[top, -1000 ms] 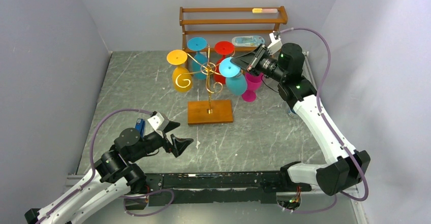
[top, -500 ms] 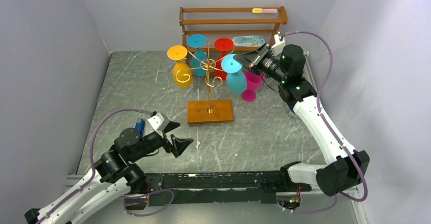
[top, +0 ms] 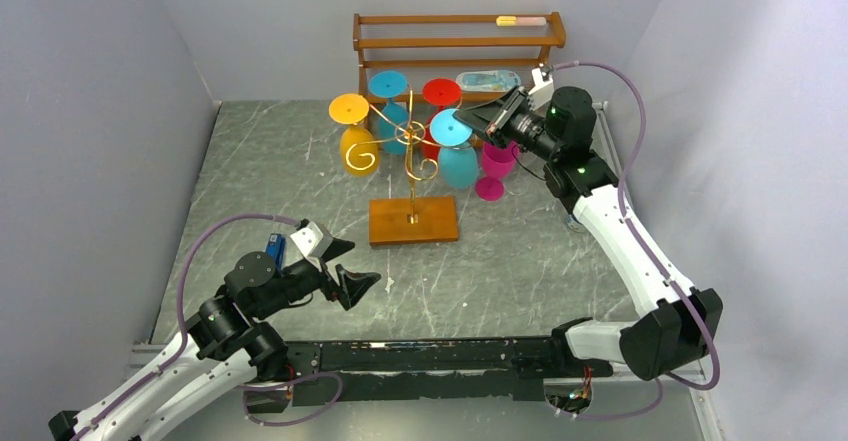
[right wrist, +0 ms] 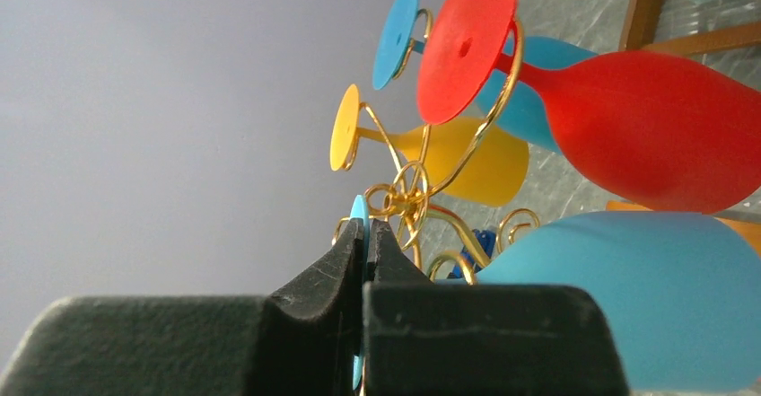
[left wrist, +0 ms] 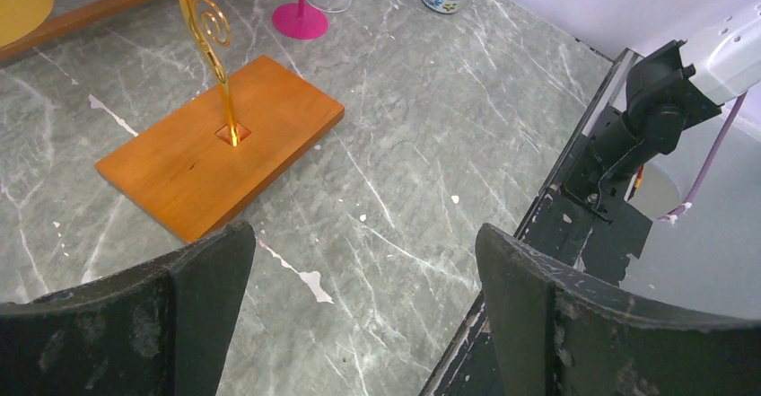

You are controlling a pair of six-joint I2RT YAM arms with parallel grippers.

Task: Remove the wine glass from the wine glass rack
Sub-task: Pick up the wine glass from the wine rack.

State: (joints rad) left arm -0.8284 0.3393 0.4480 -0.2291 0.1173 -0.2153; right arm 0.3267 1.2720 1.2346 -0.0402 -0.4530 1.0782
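Fingers of the right gripper pinch shut on the thin disc foot of the turquoise wine glass, which hangs bowl-down from a curled gold-wire arm of the wine glass rack, presumably to slide it free; the left gripper gapes wide, empty, over the marbled table.

Soft, even overhead light leaves only faint shadows on the grey marbled table top. The thin gold metal pole glints at ten o'clock in the left wrist view.
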